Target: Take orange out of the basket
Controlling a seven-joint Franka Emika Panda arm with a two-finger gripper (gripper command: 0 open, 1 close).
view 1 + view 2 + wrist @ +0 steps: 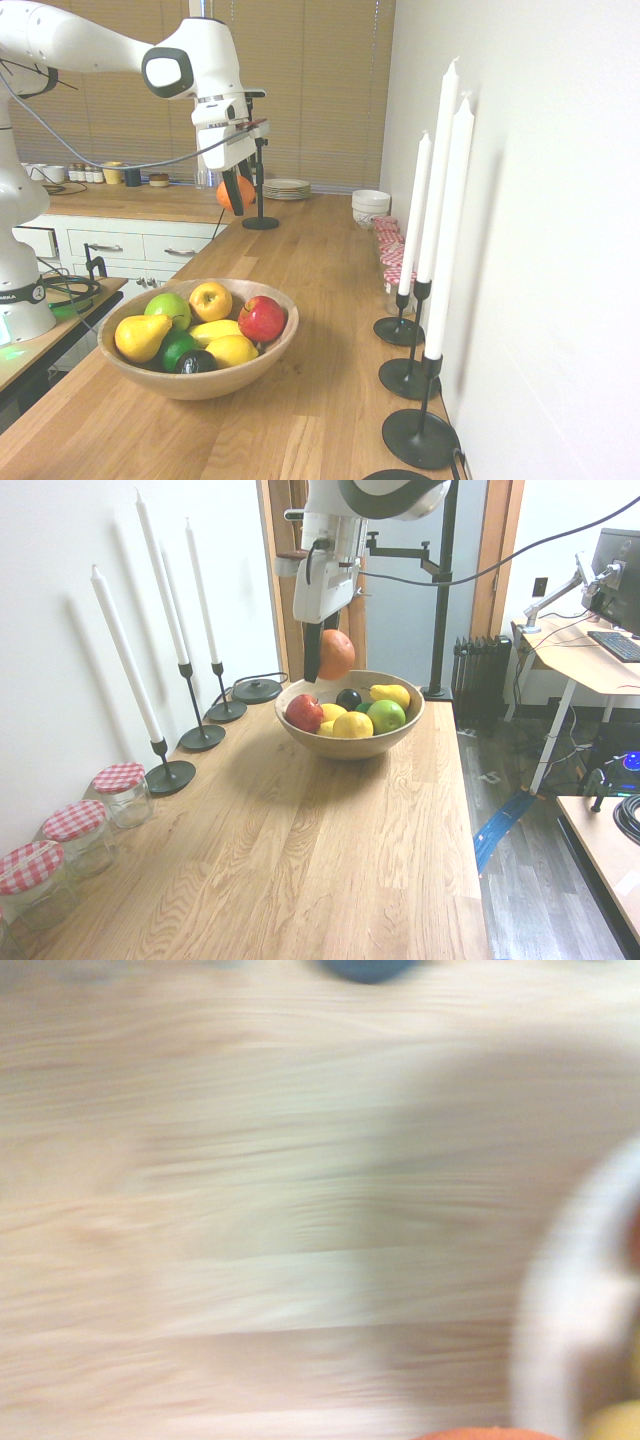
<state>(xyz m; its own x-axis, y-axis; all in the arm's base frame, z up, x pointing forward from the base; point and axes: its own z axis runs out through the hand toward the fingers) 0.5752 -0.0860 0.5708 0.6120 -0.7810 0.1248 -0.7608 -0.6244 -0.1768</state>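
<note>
The orange (240,192) hangs in the upper middle of the first exterior view, pinched between the dark fingers (233,193) of the gripper (238,195), clear of the basket (200,380) at lower left; one finger crosses its face and hides part of it; in the second exterior view the orange (336,654) sits at upper centre, just above the far rim of the basket (345,742), with only one finger (311,656) plain beside it, the other lost behind the fruit; the red apple (262,319), a pear (141,337) and lemons (231,350) lie in the basket, a dark fruit (196,362) half buried among them; the wrist view is smeared with blur; the tabletop (250,1210) shows as streaked wood, a pale curved rim (565,1300) is cut off at right, and an orange sliver (465,1434) barely clears the bottom edge.
</note>
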